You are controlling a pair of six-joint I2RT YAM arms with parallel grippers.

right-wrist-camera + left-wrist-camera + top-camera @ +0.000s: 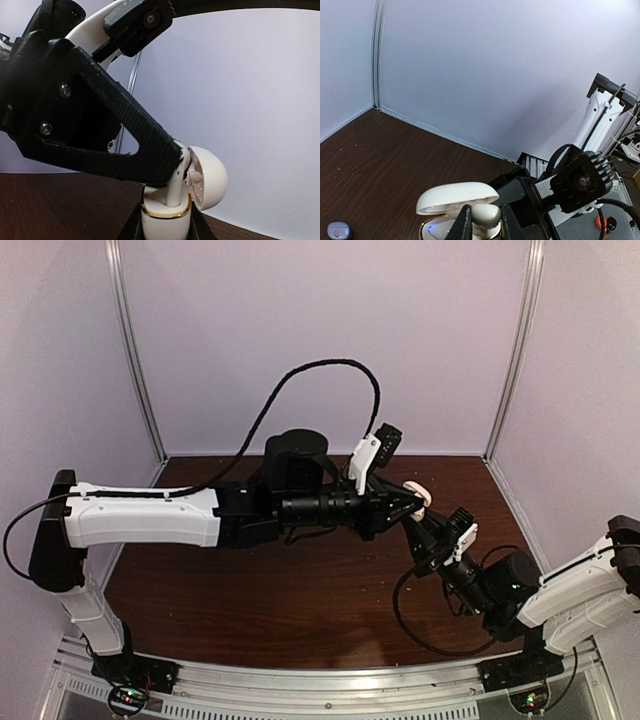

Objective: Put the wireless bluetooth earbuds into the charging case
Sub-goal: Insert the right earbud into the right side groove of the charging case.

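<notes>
My right gripper (165, 227) is shut on the base of a white charging case (165, 222) with a gold rim and holds it upright above the table, lid (207, 177) swung open. My left gripper (484, 220) is shut on a white earbud (486, 214). The earbud's stem (175, 187) stands in the case's socket. In the top view the two grippers meet at the case (420, 494), left gripper (410, 503) above right gripper (428, 527). The other white earbud and the dark purple ones are not clearly in view.
A small bluish-purple object (339, 231) lies on the brown table (250, 590) at the lower left of the left wrist view; I cannot tell what it is. White walls close the back and sides.
</notes>
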